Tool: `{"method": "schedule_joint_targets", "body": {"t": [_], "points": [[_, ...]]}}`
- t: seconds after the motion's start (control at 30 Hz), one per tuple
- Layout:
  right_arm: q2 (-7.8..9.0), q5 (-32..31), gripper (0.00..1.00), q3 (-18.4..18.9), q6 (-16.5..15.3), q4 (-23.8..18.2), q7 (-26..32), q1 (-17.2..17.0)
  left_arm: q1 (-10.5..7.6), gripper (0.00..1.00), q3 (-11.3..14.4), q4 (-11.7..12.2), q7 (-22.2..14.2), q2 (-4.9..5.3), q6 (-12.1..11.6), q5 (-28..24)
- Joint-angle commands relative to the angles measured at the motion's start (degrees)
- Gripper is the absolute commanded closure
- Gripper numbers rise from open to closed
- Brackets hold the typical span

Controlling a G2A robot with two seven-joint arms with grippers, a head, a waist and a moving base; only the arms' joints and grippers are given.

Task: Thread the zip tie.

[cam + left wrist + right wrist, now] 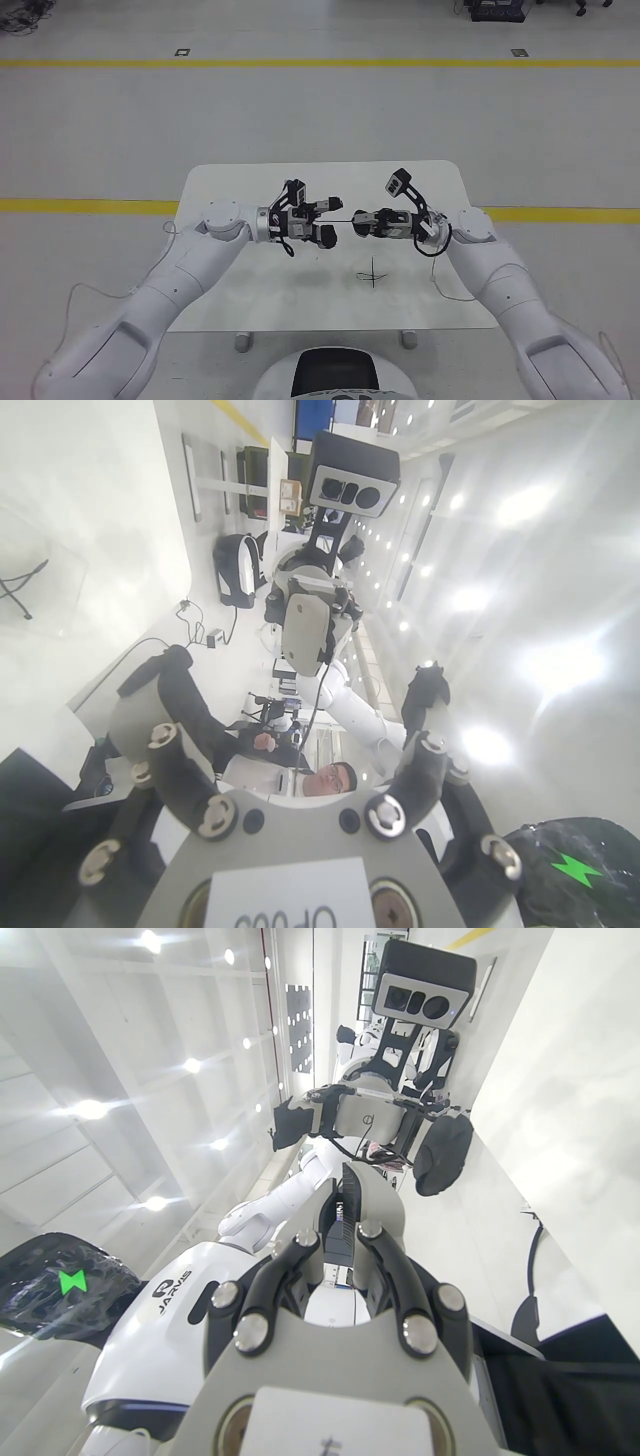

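Note:
Both arms hover over the white table (430, 185) with their grippers facing each other. A thin dark zip tie (342, 219) runs level between them. My right gripper (358, 222) is shut on one end of it, and the pads (350, 1198) are pressed together in the right wrist view. The tie's other end points into my left gripper (328, 220), which stands wide open around it. Its two black fingertips (165, 660) are far apart in the left wrist view. The left gripper (370, 1128) also appears open in the right wrist view. The shut right gripper (305, 630) faces the left wrist camera.
Loose black zip ties lie crossed on the table below the grippers. Yellow floor lines (100, 206) run behind the table.

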Motion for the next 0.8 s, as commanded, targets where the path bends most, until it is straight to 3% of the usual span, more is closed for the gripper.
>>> {"method": "schedule_joint_targets", "body": {"t": [0.0,0.47,0.77], "points": [[0.01,0.01,1.0,0.07,0.06,-0.23,-0.07,-0.11,0.03,0.0,-0.02,-0.13,-0.38,-0.03,0.05,0.04],[-0.38,-0.4,1.0,-0.76,0.47,-0.82,-0.83,0.16,0.25,0.0,-0.13,-0.29,-1.46,-0.37,0.29,-0.19],[-0.16,-0.73,1.0,0.01,-0.03,-1.28,-1.03,-0.39,0.21,0.0,-0.82,0.86,-1.75,-0.45,0.26,-0.87]]}}
